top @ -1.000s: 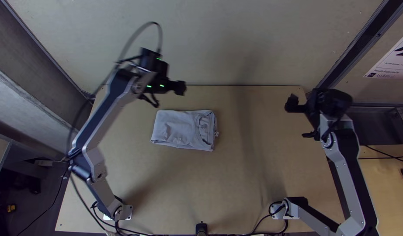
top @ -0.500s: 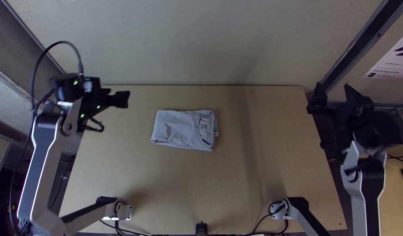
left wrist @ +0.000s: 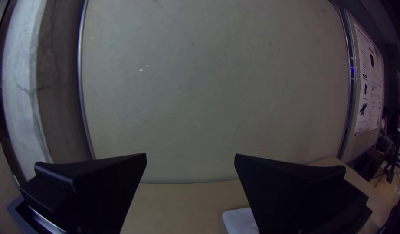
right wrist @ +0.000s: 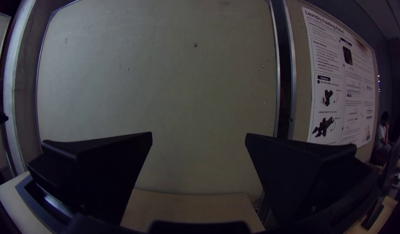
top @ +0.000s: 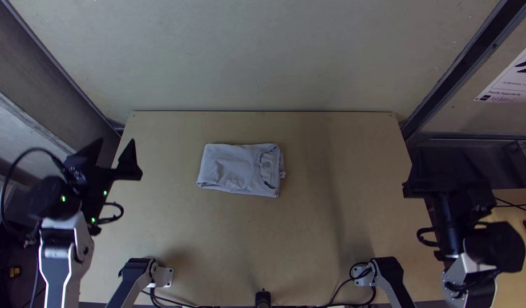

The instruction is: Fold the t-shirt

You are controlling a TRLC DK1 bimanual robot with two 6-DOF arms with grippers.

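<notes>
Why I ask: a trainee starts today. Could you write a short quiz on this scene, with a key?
1. Multiple choice: How does the t-shirt lie?
a) spread out flat
b) folded into a rough rectangle
c) crumpled in a heap

2. True or false: The left gripper and the right gripper both stand open, away from the t-shirt.

3. Fill in: On the table, the t-shirt's ____, a curved band round the neck opening, shows near one end.

Key: 1 b; 2 true; 3 collar

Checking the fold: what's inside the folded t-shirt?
Inside the t-shirt, a patch of inner fabric shows at the neckline; the folded layers beneath are covered, so how the sleeves lie cannot be told.
</notes>
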